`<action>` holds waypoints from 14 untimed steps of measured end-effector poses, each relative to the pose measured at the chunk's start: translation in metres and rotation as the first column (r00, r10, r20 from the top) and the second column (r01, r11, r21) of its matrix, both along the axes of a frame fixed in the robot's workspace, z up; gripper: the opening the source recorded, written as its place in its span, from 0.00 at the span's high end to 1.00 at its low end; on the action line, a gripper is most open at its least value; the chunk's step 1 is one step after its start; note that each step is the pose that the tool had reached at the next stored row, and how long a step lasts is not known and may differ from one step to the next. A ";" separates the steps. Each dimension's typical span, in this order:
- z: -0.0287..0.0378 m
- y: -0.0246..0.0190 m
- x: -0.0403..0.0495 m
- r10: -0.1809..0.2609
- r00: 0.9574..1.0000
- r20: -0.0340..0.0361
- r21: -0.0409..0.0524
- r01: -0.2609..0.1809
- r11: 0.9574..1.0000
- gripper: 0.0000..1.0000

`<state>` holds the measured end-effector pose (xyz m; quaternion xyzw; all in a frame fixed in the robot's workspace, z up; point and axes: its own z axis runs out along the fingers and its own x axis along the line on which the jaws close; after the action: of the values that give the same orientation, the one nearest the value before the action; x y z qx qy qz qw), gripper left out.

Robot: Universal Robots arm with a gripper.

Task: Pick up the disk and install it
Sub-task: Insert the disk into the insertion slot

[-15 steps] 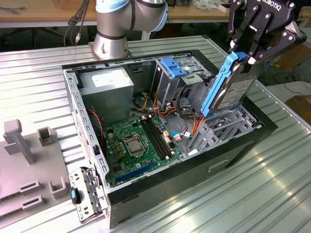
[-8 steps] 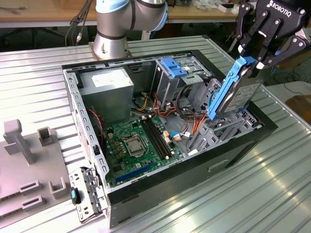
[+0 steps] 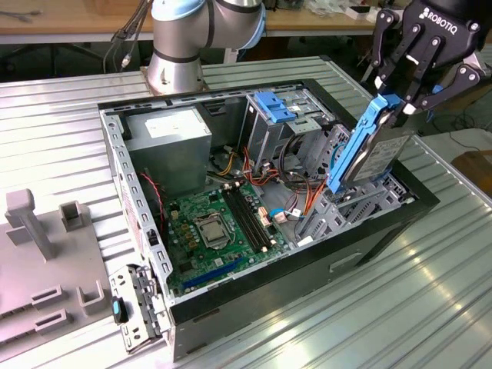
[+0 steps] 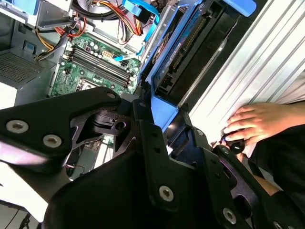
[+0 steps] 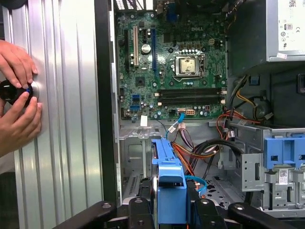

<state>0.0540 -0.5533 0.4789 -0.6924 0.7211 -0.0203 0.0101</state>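
The disk (image 3: 374, 150), a grey-black drive in a bright blue carrier, hangs nearly upright over the corner of the open computer case (image 3: 369, 254) on the exterior view's right. My gripper (image 3: 401, 104) is shut on the disk's top edge. The disk's lower end sits just above a grey metal drive bay (image 3: 361, 201) inside the case. In the first wrist view the blue carrier (image 5: 169, 183) runs between my black fingers (image 5: 204, 212). In the second wrist view the disk (image 4: 188, 52) extends away from the gripper beside the motherboard.
The case holds a green motherboard (image 3: 219, 231), a grey power supply (image 3: 173, 146), bundled cables (image 3: 296, 181) and a drive cage with a blue bracket (image 3: 277, 104). A person's hands (image 5: 16, 102) rest on the ribbed metal table (image 5: 62, 119) beside the case. Grey fixtures (image 3: 46, 254) sit at the exterior view's left.
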 end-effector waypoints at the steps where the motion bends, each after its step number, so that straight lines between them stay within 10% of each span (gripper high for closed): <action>1: -0.0005 -0.0002 0.0001 0.000 1.000 0.000 0.000 0.000 1.000 0.63; 14: -0.0177 -0.0090 0.0021 0.000 1.000 -0.002 0.000 0.000 1.000 0.63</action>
<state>0.0560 -0.5623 0.4611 -0.6924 0.7212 -0.0199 0.0093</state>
